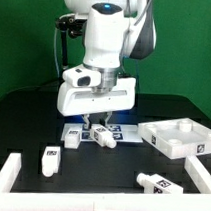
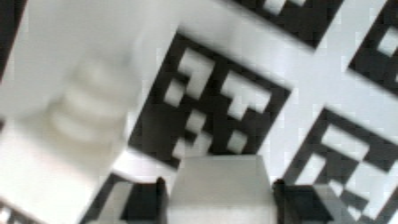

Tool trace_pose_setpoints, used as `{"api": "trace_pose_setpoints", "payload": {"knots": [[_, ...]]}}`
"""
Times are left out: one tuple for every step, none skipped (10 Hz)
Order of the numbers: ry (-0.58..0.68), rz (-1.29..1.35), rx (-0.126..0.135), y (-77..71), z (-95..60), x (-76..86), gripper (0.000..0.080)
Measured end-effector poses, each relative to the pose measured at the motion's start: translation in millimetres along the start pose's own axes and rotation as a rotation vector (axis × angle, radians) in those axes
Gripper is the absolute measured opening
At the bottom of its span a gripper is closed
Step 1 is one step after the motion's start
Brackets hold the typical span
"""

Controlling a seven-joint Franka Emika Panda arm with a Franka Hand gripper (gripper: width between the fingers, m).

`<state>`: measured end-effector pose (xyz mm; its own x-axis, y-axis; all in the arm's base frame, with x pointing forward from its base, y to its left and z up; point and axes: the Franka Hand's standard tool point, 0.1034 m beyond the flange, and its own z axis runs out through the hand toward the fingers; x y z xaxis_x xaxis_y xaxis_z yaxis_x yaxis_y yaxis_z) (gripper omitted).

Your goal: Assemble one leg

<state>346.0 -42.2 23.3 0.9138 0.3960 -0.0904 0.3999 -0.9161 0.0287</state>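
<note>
Low left of ext. view: loose leg (image 1: 51, 161). Low right: second loose leg (image 1: 158, 182). Centre: gripper (image 1: 100, 123) clenched on held leg (image 2: 217, 185), just over marker board (image 1: 104, 137). Mid-right, further back: white tabletop (image 1: 177, 137), well apart.

Middle leg (image 1: 104, 135): white block with black tags, lying flat.
Left leg (image 1: 49, 162): white, tagged, lying alone.
Front leg (image 1: 156, 182): white, lying slanted.
Square top (image 1: 178, 136): white, flat, exterior view's right.
</note>
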Motion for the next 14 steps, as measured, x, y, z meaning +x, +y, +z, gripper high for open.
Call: {"api": "trace_pose_setpoints", "payload": {"knots": [[-0.002, -0.001, -0.001, -0.3, 2.3, 1.1, 0.0284], [0.003, -0.004, -0.007, -0.3, 3.4, 1.9, 0.0284], [0.004, -0.004, -0.007, 0.0, 3.2, 2.3, 0.0284], [0.005, -0.004, -0.008, 0.5, 3.0, 3.2, 0.0284], [0.005, -0.004, -0.008, 0.7, 3.0, 3.6, 0.0284], [0.005, -0.005, -0.008, 0.9, 2.9, 3.9, 0.0375], [0.006, -0.006, -0.007, 1.5, 1.5, 6.6, 0.0523], [-0.017, -0.018, 0.020, 0.1, -8.7, 19.1, 0.0523], [-0.004, -0.028, 0.023, 4.1, -23.3, 42.9, 0.0621], [0.013, -0.017, 0.016, 3.9, -32.6, 63.7, 0.0621], [0.032, -0.026, 0.009, 4.0, -41.6, 85.8, 0.0647], [0.043, -0.030, 0.001, 6.6, -43.7, 94.4, 0.0647], [0.037, -0.028, 0.004, 6.0, -41.5, 90.2, 0.0649], [0.037, -0.028, 0.004, 5.9, -41.4, 90.2, 0.0649]]}}
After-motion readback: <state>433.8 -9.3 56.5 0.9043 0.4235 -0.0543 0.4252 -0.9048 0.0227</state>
